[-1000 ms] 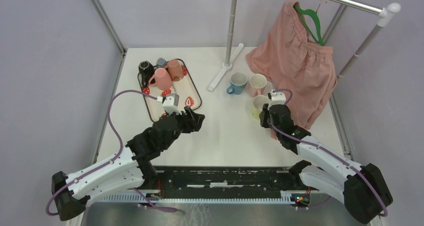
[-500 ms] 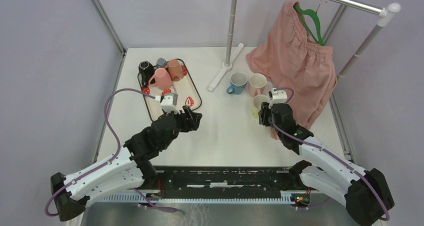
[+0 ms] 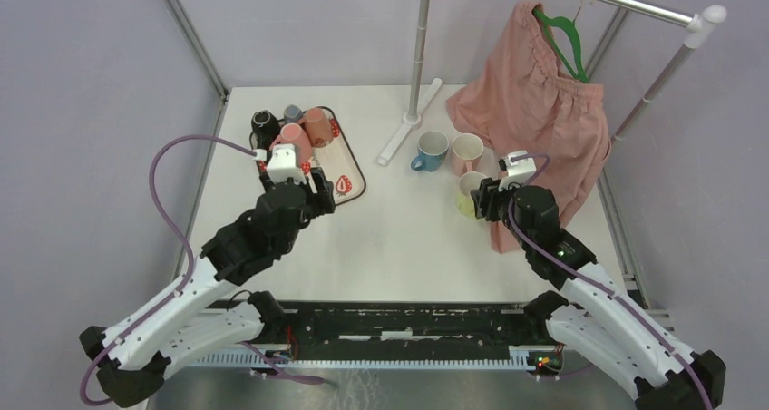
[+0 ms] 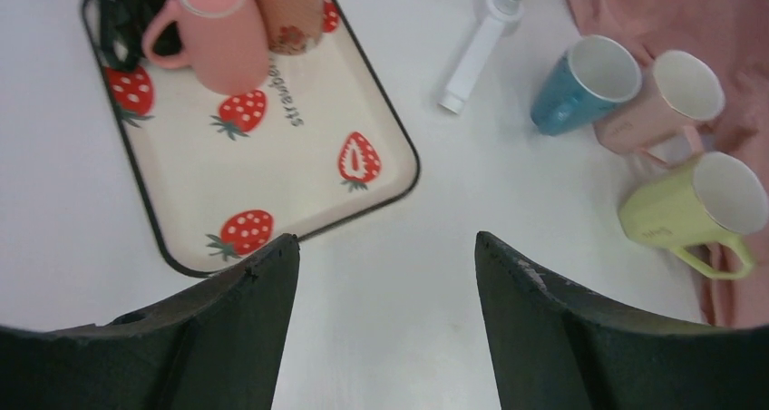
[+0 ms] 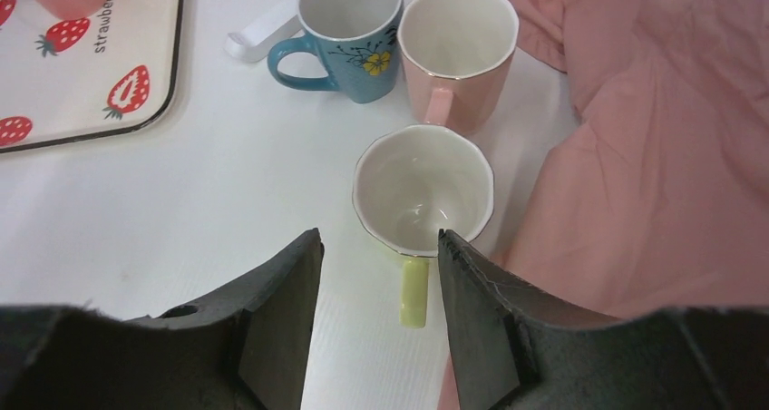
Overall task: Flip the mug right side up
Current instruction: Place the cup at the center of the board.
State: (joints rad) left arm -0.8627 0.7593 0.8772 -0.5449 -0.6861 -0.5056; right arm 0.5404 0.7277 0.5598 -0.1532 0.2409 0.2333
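Note:
A pink mug (image 3: 292, 141) stands mouth down on the strawberry tray (image 3: 349, 188), beside a terracotta mug (image 3: 317, 126) and a black mug (image 3: 264, 124). The pink mug also shows in the left wrist view (image 4: 218, 38). My left gripper (image 3: 315, 201) (image 4: 385, 239) is open and empty, above the tray's near edge. A blue mug (image 5: 349, 29), a pink mug (image 5: 458, 52) and a yellow mug (image 5: 422, 192) stand mouth up at the right. My right gripper (image 3: 485, 207) (image 5: 379, 233) is open and empty, above the yellow mug's handle.
A clothes rack post (image 3: 419, 56) with a white foot (image 3: 403, 133) stands behind the mugs. A pink garment (image 3: 544, 120) hangs from a green hanger and drapes onto the table just right of the mugs. A small grey cup (image 3: 292, 112) sits at the tray's back.
My left gripper has moved left and back to the tray's near edge. My right gripper has lifted and pulled back a little from the yellow mug, which stays upright.

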